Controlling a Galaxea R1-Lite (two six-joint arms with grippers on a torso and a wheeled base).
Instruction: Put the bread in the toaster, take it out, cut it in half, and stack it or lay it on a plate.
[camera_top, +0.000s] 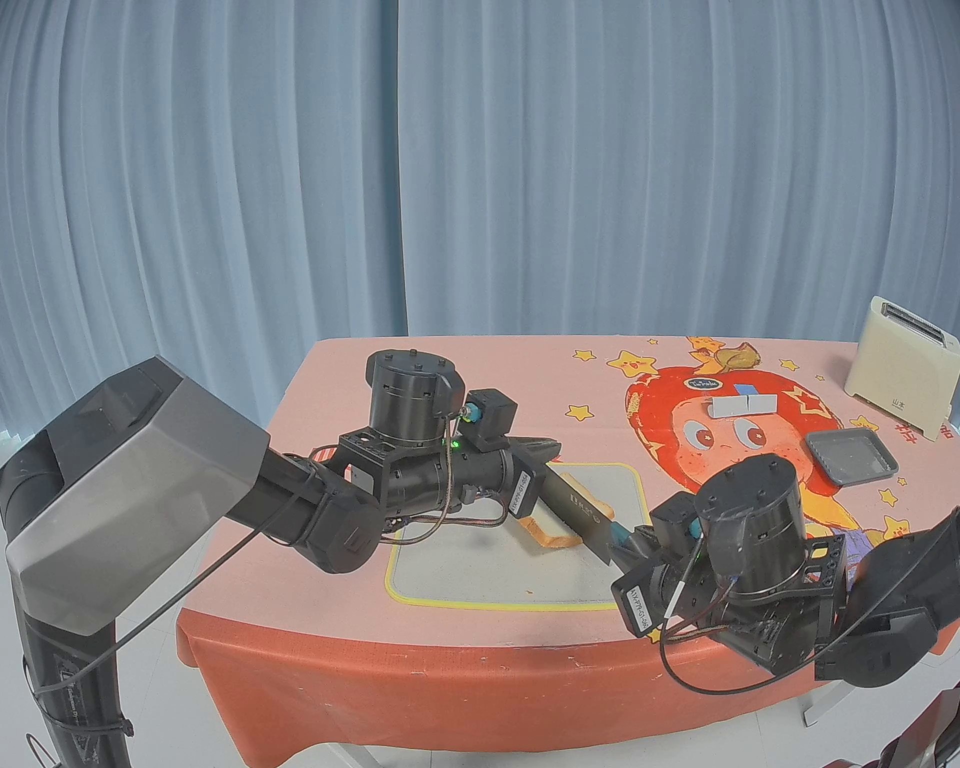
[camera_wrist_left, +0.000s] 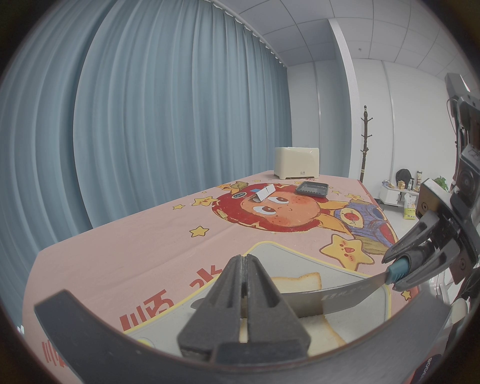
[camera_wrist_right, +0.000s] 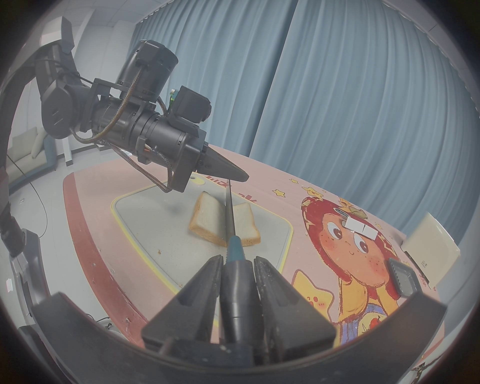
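**Pink tablecloth, grey mat: knife lying across the bread**

Head view: the tablecloth (camera_top: 330, 420) is carrying the mat (camera_top: 470, 570), where the bread (camera_top: 553, 533) is lying. The knife (camera_top: 580, 505) is crossing it, its handle clamped in the right gripper (camera_top: 632, 548). The left gripper (camera_top: 545, 455) is pinched closed beside the blade's far end.

Left wrist view: the blade is showing side-on over the slice.

Right wrist view: the blade is running lengthwise, with bread on both sides. The cut probably depends on this alignment, which the head view is leaving unclear.

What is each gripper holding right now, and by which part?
The right gripper holds the knife by its handle. The left gripper is shut over the blade, apparently holding nothing.
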